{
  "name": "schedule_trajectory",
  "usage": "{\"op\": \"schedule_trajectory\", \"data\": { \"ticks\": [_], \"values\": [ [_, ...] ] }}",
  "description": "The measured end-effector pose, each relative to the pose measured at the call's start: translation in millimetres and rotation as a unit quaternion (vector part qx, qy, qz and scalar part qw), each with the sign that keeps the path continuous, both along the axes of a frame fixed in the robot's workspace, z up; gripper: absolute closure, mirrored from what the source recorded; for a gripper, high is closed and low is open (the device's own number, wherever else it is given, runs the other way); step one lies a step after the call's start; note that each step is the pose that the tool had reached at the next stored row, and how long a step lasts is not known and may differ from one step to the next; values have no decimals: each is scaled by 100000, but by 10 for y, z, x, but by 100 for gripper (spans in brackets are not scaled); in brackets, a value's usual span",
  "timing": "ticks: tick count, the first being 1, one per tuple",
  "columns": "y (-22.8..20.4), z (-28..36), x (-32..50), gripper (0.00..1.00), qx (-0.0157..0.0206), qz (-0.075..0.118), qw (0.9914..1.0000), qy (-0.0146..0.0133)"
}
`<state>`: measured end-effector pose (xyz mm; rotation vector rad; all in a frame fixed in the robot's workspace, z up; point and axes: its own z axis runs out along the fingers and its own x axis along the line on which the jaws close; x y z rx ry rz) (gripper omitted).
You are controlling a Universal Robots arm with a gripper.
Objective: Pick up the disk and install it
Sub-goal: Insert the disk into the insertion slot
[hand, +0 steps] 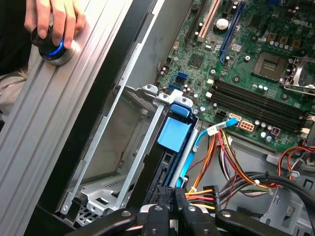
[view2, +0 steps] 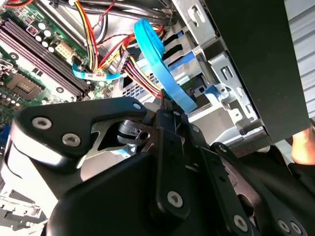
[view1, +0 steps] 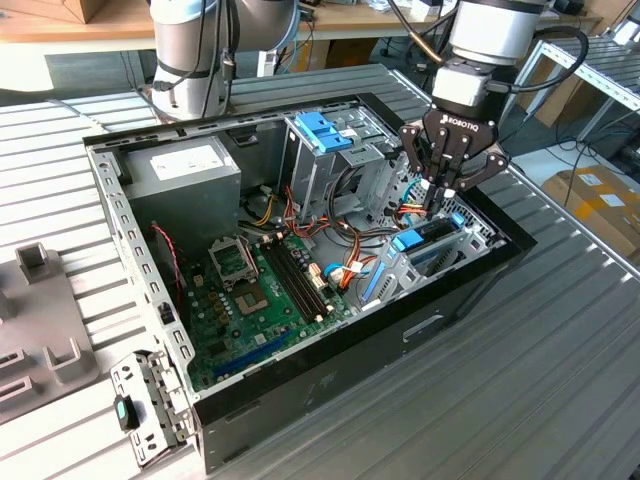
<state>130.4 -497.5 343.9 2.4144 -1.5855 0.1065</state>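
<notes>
In drive bay by case (view1: 440, 330) wall — claw (view1: 437, 205) pressed together on disk (view1: 432, 236) edge — tight.

A ribbed metal counter (view1: 560, 350) carries the open computer case (view1: 420, 330), with a grey fixture (view1: 40, 330) lying alongside

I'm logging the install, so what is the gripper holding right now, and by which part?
It cannot be told. The gripper hangs right over the disk, which stands on edge in its bay; any contact is hidden.
</notes>
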Motion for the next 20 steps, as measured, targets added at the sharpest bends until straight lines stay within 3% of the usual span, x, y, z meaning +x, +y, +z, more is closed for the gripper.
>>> {"op": "schedule_trajectory", "data": {
  "ticks": [7,9,11,13,15,20],
  "values": [
    [-3,67,0,84,182,2,100000,0],
    [-27,70,0,84,310,2,100000,1],
    [-82,70,0,84,564,5,99998,0],
    [-168,70,0,84,951,3,99995,0],
    [-252,71,0,84,1517,1,99988,1],
    [-370,70,0,84,2995,2,99955,-1]
  ]
}}
